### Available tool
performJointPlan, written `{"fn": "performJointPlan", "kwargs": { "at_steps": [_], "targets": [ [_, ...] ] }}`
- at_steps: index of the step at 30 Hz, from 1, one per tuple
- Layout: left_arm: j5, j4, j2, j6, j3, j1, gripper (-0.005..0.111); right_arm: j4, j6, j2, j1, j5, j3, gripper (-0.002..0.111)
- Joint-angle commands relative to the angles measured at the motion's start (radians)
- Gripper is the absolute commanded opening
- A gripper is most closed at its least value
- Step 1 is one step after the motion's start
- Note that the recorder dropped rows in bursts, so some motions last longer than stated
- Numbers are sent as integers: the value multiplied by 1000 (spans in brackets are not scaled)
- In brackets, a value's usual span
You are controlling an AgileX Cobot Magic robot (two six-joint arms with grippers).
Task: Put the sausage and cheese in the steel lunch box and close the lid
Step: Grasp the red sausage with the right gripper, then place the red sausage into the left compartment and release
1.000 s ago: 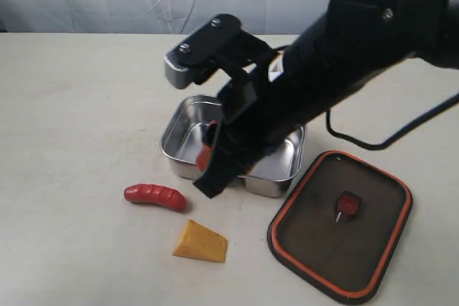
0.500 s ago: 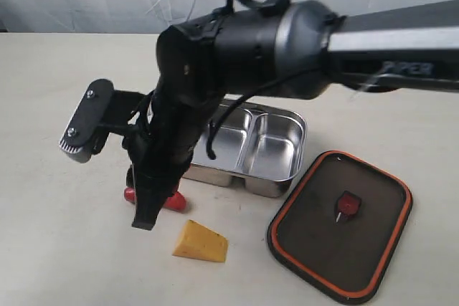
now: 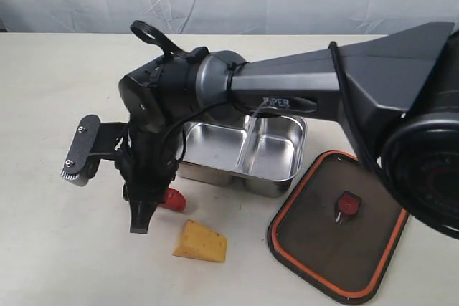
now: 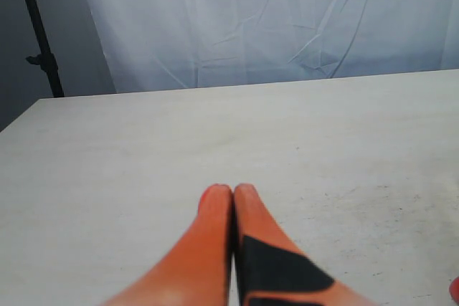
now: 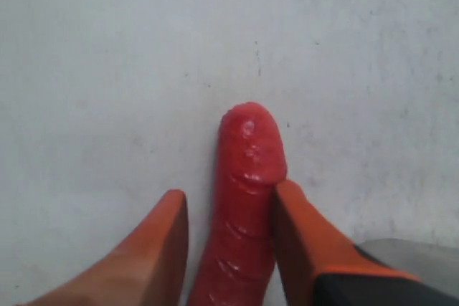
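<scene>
Steel lunch box (image 3: 237, 177) lies empty, lid (image 3: 315, 249) off, cheese (image 3: 200, 241) untouched; right jaws gape astride the sausage (image 5: 244, 198), not clamped; left jaws pressed together, empty.

Glossy against matt

Sausage (image 5: 247, 148) between the right gripper's (image 5: 231, 191) smooth orange fingers is glossy, ridged plastic; lunch box (image 3: 269, 185) shiny steel; table (image 5: 107, 69) matt.

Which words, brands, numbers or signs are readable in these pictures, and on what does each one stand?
"PIPER": on the grey forearm of the right arm, exterior view; a cable crosses its first letter.
Nothing else: no writing shows on the lid, the steel lunch box, or in either wrist view.
</scene>
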Motion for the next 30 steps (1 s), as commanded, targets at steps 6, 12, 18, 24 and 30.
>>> {"fn": "performJointPlan", "kwargs": {
  "at_steps": [6,12,18,24,30],
  "targets": [
    [-10,1,-5,0,4,-1,0,-39,15,54,1,19,-7,38],
    [-10,1,-5,0,4,-1,0,-39,57,47,1,21,-7,27],
    [-10,1,-5,0,4,-1,0,-36,96,1,1,25,-7,0],
    [-10,1,-5,0,4,-1,0,-29,108,-114,-13,-10,-7,0],
    [-10,1,-5,0,4,-1,0,-40,174,-186,-106,-45,-7,0]
  ]
}}
